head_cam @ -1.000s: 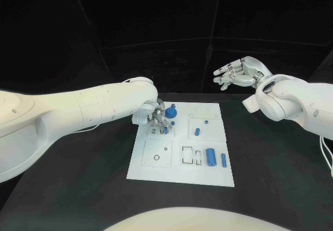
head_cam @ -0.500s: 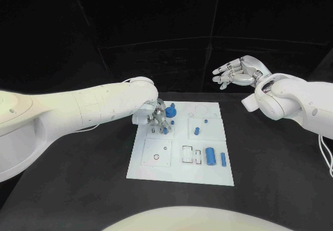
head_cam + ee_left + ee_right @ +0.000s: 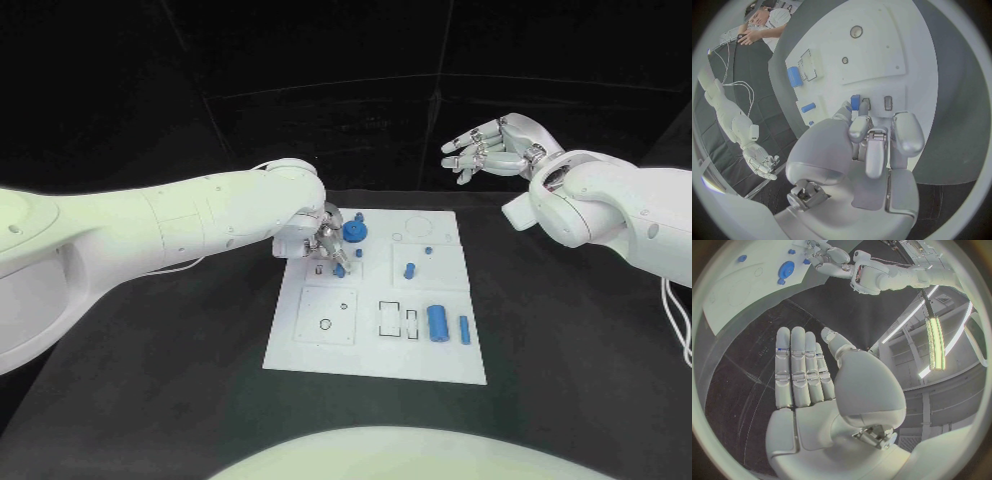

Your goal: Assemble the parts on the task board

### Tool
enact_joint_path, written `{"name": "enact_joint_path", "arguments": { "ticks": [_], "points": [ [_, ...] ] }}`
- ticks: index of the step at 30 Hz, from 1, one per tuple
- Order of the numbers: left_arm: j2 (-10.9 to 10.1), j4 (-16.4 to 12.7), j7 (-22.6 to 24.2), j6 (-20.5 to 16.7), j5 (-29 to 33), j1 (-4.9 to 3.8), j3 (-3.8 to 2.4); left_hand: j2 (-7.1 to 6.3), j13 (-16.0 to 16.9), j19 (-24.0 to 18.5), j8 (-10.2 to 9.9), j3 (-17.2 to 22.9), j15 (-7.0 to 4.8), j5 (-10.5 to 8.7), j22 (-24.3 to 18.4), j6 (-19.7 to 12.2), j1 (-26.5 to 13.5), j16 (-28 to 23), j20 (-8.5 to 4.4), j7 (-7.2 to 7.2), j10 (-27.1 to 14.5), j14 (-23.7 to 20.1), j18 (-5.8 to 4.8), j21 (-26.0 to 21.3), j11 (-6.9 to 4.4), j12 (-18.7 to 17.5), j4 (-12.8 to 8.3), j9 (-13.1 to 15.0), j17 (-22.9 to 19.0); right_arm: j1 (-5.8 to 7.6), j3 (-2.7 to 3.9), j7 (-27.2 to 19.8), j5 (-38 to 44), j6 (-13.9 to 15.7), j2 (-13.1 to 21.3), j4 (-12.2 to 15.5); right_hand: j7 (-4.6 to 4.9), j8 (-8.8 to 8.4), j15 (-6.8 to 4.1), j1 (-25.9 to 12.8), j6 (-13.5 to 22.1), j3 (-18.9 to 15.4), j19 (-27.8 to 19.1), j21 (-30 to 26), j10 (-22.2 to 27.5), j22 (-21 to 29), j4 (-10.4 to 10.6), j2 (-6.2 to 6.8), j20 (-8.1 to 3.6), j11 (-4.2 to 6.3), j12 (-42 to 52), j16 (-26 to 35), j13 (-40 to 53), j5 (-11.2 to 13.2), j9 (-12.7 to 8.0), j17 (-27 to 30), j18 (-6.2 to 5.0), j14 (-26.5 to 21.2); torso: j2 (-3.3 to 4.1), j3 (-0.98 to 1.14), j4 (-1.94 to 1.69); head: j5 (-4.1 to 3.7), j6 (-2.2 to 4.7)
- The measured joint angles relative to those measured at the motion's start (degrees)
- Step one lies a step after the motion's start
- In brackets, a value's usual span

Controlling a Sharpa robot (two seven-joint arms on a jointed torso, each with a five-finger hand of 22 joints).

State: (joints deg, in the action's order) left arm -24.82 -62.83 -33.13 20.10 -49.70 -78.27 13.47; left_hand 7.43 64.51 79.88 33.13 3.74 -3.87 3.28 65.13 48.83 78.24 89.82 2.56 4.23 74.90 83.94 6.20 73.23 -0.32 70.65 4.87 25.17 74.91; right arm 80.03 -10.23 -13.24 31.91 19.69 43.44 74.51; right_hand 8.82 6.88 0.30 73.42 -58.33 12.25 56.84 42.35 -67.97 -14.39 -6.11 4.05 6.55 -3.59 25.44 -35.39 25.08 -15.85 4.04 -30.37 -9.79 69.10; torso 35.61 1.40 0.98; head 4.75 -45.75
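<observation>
Head view, taken from left to right: the left arm reaches in from the left edge, and its left hand (image 3: pixel 326 243) is down over the far left part of the task board (image 3: pixel 378 352), fingers curled toward the plate. Between those fingertips sits a small blue part (image 3: pixel 339 268), and the left wrist view shows the same blue part (image 3: pixel 855 102) at the tips of the fingers (image 3: pixel 861 126), just above the white plate; the left hand appears to be pinching it, though the contact itself is too small to make out for certain. Just beside that hand, toward the far edge of the board, stands a round blue piece (image 3: pixel 356 233). Nearer the middle of the board lie a short blue peg (image 3: pixel 410 269) and a tiny blue dot (image 3: pixel 428 251). In the near right area a thick blue cylinder (image 3: pixel 436 323) lies beside a slimmer blue bar (image 3: pixel 464 329), the two close together but apart. The board rests on the black counter (image 3: pixel 577 380).

Furthest right, the right hand (image 3: pixel 490 150) hangs in the air beyond the far right corner of the board, well apart from it. The right wrist view shows that hand (image 3: pixel 817 375) with its palm flat and fingers straight side by side, grasping nothing.
</observation>
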Motion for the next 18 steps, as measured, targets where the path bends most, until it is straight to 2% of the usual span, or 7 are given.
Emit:
{"name": "enact_joint_path", "arguments": {
  "ticks": [5, 6, 7, 8, 12, 17, 18],
  "points": [
    [-0.8, -0.8, 0.1, -1.0, 0.2, 0.0, 0.0, -1.43, -0.5, 0.0, 0.5, 2.1, 0.0, 3.58, 0.2, -0.1, 1.3, 0.0, 0.0, -0.09, -0.1, 0.0, 0.0, 0.0, -0.08, -0.4, 1.7, 0.0, 0.0, 0.0, 0.0, 0.0, 0.0, 0.0, 0.0, 0.0, 0.0, 0.0, 0.0, 0.0, 0.0, 0.0, 0.0, 0.0, 0.0, 0.0, 0.0, 0.0, 0.0, 0.0, 0.0, 0.0, 0.0, 0.0, 0.0, 0.0, 0.0, 0.0, 0.0, -0.02, 0.0, -0.05, -0.13],
    [-1.0, -1.0, 0.1, -1.2, 0.2, 0.0, 0.01, -1.85, -0.5, 0.0, 0.7, 2.6, 0.0, 3.94, 0.1, -0.1, 1.1, 0.0, 0.0, -0.09, -0.1, 0.0, 0.0, 0.0, -0.08, -0.4, 2.2, 0.0, 0.0, 0.0, 0.0, 0.0, 0.0, 0.0, 0.0, 0.0, 0.0, 0.0, 0.0, 0.0, 0.0, 0.0, 0.0, 0.0, 0.0, 0.0, 0.0, 0.0, 0.0, 0.0, 0.0, 0.0, 0.0, 0.0, 0.0, 0.0, 0.0, 0.0, 0.0, -0.02, 0.0, -0.05, -0.14],
    [-1.1, -1.1, 0.1, -1.4, 0.2, 0.0, 0.02, -2.92, -0.6, 0.0, 1.3, 4.0, 0.0, 4.09, 0.2, -0.1, 0.2, 0.0, 0.0, -0.09, -0.1, 0.0, 0.0, 0.0, -0.08, -0.4, 3.2, 0.0, 0.0, 0.0, 0.0, 0.0, 0.0, 0.0, 0.0, 0.0, 0.0, 0.0, 0.0, 0.0, 0.0, 0.0, 0.0, 0.0, 0.0, 0.0, 0.0, 0.0, 0.0, 0.0, 0.0, 0.0, 0.0, 0.0, 0.0, 0.0, 0.0, 0.0, 0.0, -0.02, 0.0, -0.05, -0.15],
    [-1.3, -1.3, 0.1, -1.6, 0.3, 0.0, 0.02, -3.85, -0.7, 0.0, 1.5, 7.2, 0.0, 4.09, 0.3, -0.1, -0.7, 0.0, 0.0, -0.09, -0.1, 0.0, 0.0, 0.0, -0.08, -0.4, 1.8, 0.0, 0.0, 0.0, 0.0, 0.0, 0.0, 0.0, 0.0, 0.0, 0.0, 0.0, 0.0, 0.0, 0.0, 0.0, 0.0, 0.0, 0.0, 0.0, 0.0, 0.0, 0.0, 0.0, 0.0, 0.0, 0.0, 0.0, 0.0, 0.0, 0.0, 0.0, 0.0, -0.02, 0.0, -0.05, -0.18],
    [-2.1, -2.2, 0.3, -2.4, 0.6, -0.16, 0.02, -6.94, -0.9, 0.0, 3.1, 13.7, 0.0, 4.42, 0.4, -0.3, -3.7, 0.0, 0.0, -0.24, -0.1, 0.0, 0.0, 0.0, -0.08, -0.4, 1.6, 0.0, 0.0, 0.0, 0.0, 0.1, 0.0, 0.0, 0.0, -0.1, 0.0, 0.0, 0.0, 0.0, 0.0, 0.0, 0.0, 0.0, 0.0, 0.0, 0.0, 0.0, 0.0, 0.0, 0.0, 0.0, 0.0, 0.0, 0.0, 0.0, 0.0, 0.0, 0.0, -0.02, 0.0, -0.09, -0.22],
    [-3.2, -3.3, 0.6, -3.6, 0.9, -0.45, -0.02, -9.12, -1.0, 0.0, 4.5, 19.7, 0.0, 4.42, 0.6, -0.9, -6.4, 0.0, 0.0, -0.14, 0.3, 0.0, 0.0, 0.0, 0.0, -0.4, 0.4, 0.1, 0.0, 0.0, 0.0, 0.1, 0.0, 0.0, 0.0, -0.1, 0.0, 0.0, 0.0, 0.0, 0.0, 0.1, 0.0, -0.2, 0.0, 0.0, 0.1, 0.0, 0.0, 0.0, 0.0, 0.0, -0.1, 0.0, 0.0, 0.1, 0.0, 0.0, 0.0, 0.0, 0.0, -0.08, -0.29],
    [-3.3, -3.5, 0.6, -3.9, 1.0, -0.52, -0.02, -9.07, -1.0, 0.0, 4.6, 20.1, 0.0, 4.42, 0.6, -0.9, -6.5, 0.0, 0.0, -0.2, 0.3, 0.0, 0.0, 0.0, -0.02, -0.4, 0.5, 0.1, 0.0, 0.0, 0.0, 0.1, 0.0, 0.0, 0.0, -0.1, 0.0, 0.0, 0.0, 0.0, 0.0, 0.1, 0.0, -0.2, 0.0, 0.1, 0.1, 0.0, 0.0, 0.0, 0.0, 0.0, -0.1, 0.0, 0.0, 0.1, 0.0, 0.0, 0.0, 0.0, 0.0, -0.07, -0.31]
  ]
}}
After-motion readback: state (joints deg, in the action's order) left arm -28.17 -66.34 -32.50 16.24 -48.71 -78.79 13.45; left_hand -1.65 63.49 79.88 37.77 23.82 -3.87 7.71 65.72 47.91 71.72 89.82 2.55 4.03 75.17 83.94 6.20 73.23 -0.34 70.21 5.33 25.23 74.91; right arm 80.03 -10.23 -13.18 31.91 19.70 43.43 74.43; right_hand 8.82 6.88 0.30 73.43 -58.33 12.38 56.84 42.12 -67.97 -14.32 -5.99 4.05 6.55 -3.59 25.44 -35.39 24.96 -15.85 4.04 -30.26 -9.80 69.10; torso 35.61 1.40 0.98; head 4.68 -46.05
